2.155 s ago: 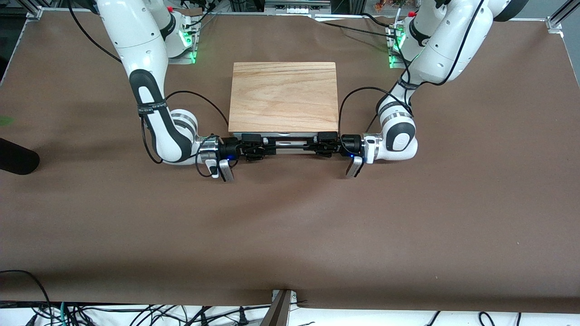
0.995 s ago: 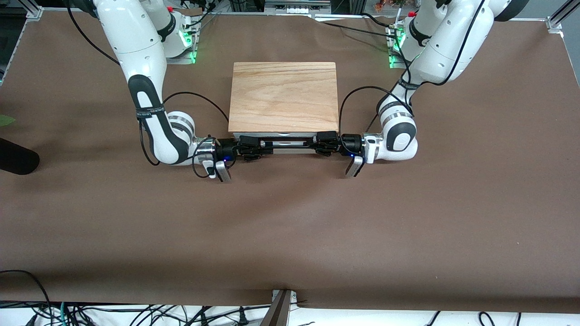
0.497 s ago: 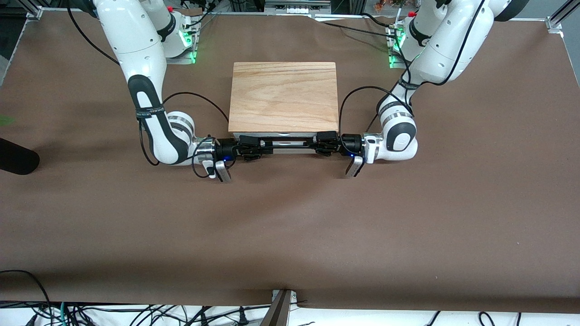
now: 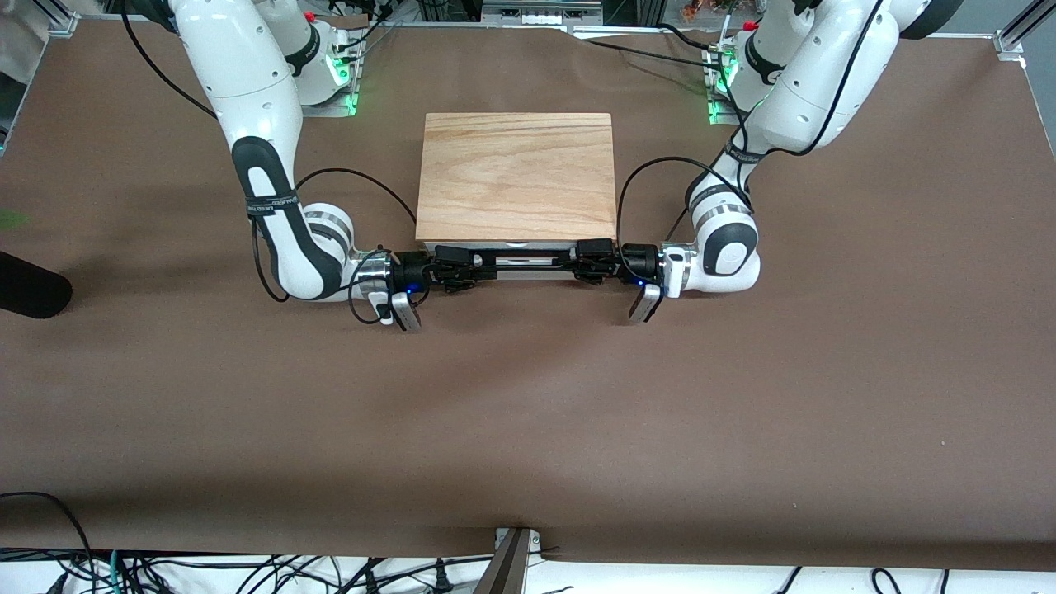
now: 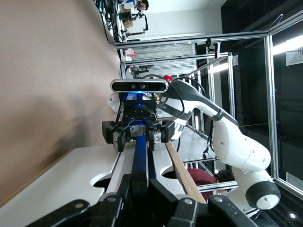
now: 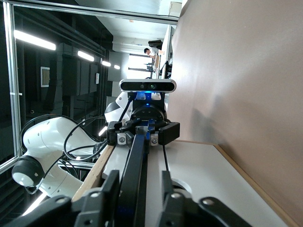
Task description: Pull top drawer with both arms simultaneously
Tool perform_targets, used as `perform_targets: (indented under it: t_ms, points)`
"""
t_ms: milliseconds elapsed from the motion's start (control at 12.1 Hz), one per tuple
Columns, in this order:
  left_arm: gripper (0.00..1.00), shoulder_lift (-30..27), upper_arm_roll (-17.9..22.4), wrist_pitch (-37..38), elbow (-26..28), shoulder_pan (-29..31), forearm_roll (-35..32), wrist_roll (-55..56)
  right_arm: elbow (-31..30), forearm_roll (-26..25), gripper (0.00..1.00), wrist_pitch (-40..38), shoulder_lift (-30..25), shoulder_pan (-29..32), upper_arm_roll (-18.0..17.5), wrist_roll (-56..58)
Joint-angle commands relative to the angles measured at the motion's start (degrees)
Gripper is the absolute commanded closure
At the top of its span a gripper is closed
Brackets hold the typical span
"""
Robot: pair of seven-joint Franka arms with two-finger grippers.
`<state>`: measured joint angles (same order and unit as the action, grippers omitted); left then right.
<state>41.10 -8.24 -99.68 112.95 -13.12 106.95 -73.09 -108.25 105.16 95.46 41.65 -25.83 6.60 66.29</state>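
Observation:
The top drawer [image 4: 528,247] shows as a thin white-grey front edge under the cabinet's wood top board [image 4: 517,173], pushed in. Its black bar handle [image 4: 528,262] runs along the front. My left gripper [image 4: 577,264] is shut on the handle at the left arm's end, and in the left wrist view [image 5: 141,177] both fingers press the handle [image 5: 140,158]. My right gripper [image 4: 478,264] straddles the handle's other end. In the right wrist view [image 6: 139,175] one finger touches the handle [image 6: 137,156] and the other stands off it over the front panel [image 6: 199,170].
The cabinet stands mid-table on brown paper [image 4: 528,429]. A dark cylinder [image 4: 29,285] lies at the table edge toward the right arm's end. Loose black cables hang off both wrists beside the cabinet's front corners.
The right arm's wrist and elbow have shifted slightly toward its own end of the table. The left arm, the handle and the drawer have not visibly moved.

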Motion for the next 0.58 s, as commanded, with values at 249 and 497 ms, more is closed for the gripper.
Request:
perform_targets:
  t_ms: [249,497]
  points:
    - [1.00,0.6,-0.2,-1.1,1.5,-1.3,-0.2,-2.5,-4.0,0.3,0.72,-1.5,-1.8,-0.4,-0.4,1.2]
    - [1.00,0.6,-0.2,-1.1,1.4,-1.3,-0.2,-2.5,-4.5,0.3,0.82,-1.6,-1.8,-0.4,-0.5,1.5]
